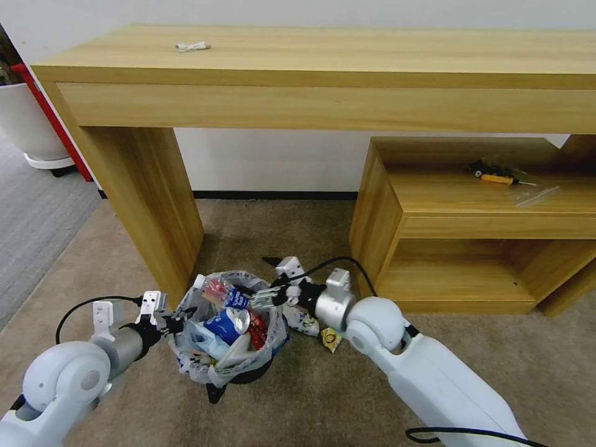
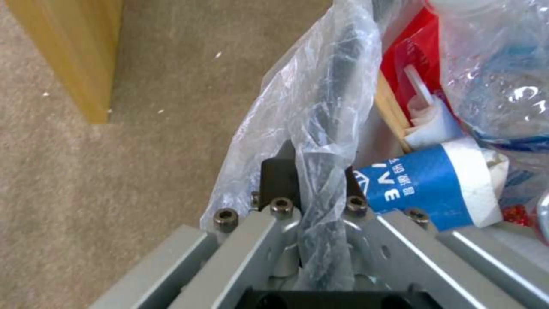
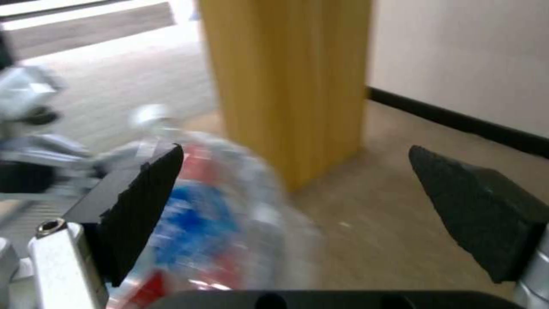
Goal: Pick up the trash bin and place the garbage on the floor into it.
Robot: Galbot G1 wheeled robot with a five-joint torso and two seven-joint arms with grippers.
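Black pads of the left gripper (image 2: 312, 171) pinch the trash bin (image 1: 228, 338) rim and its bag. Reaching across, the right gripper (image 3: 297, 214) hangs wide open over a clear bottle (image 3: 229, 206).

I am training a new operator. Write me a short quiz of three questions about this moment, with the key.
1. True or false: the left gripper is shut on the rim of the bin.
2. Choose one. The right gripper, above the bin, is: A) open; B) shut on a cup; C) shut on a can.
3. Short answer: which small colourful piece of litter lies on the carpet just right of the bin?

Key
1. True.
2. A.
3. The wrapper.
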